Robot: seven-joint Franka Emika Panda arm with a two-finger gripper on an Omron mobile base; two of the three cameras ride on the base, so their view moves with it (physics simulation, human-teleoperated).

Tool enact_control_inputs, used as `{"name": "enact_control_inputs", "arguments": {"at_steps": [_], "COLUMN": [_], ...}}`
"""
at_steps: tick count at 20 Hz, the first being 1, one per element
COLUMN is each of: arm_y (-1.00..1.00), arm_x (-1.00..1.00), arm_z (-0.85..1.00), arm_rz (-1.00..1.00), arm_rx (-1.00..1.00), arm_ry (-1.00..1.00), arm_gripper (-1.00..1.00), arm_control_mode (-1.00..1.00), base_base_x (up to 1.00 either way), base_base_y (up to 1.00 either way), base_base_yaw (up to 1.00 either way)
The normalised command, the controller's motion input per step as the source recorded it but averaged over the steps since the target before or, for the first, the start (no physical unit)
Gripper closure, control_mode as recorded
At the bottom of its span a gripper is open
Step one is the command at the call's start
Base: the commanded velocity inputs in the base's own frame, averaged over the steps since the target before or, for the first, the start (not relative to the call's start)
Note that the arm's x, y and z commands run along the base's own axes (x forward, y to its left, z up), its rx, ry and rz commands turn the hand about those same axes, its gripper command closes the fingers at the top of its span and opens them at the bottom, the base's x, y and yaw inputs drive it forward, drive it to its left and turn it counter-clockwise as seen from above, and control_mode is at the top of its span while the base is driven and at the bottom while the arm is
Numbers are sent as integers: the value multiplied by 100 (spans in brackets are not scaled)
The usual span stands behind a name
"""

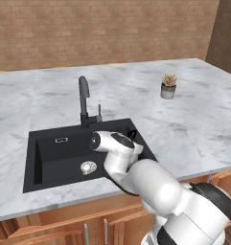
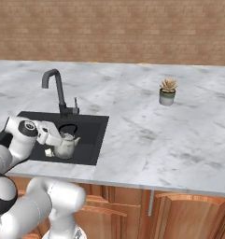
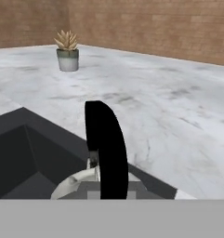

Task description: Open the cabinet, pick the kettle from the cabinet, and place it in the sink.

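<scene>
1. Kettle point(image 2: 65, 145): you see it in the right base view, pale and rounded, with a black arched handle point(image 3: 106, 148), down inside the sink point(image 2: 93, 135), near the basin's right wall.
2. Your hand point(image 2: 52, 138) is clamped shut on the kettle, coming at it from its 9 o'clock side in the right base view.
3. In the hand view, the kettle's black handle rises straight up at 6 o'clock, with the pale body point(image 3: 74, 183) just below it.
4. The black curved faucet point(image 1: 84, 103) stands at the sink's back rim, at 12 o'clock from the round silver drain point(image 1: 88, 167) in the left base view.
5. A small potted succulent point(image 2: 167, 92) sits on the grey marble worktop point(image 2: 179, 135), well apart from the sink, toward 2 o'clock from it.
6. Wooden cabinet doors point(image 2: 188, 217) run below the worktop's front edge.
</scene>
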Motion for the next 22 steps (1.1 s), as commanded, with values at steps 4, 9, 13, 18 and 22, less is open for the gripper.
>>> {"name": "enact_control_inputs", "arguments": {"at_steps": [4,9,13,18,22], "arm_y": [0,0,0,0,0], "arm_x": [8,8,12,17,21], "arm_z": [-3,-7,-11,-5,0], "arm_rz": [0,0,0,1,0], "arm_rx": [0,0,0,0,0], "arm_ry": [1,-5,-13,-15,-1], "arm_gripper": [100,100,100,100,100], "arm_control_mode": [-100,-100,-100,-100,-100], "base_base_x": [0,0,0,0,0], "base_base_y": [0,0,0,0,0], "base_base_yaw": [0,0,0,0,0]}}
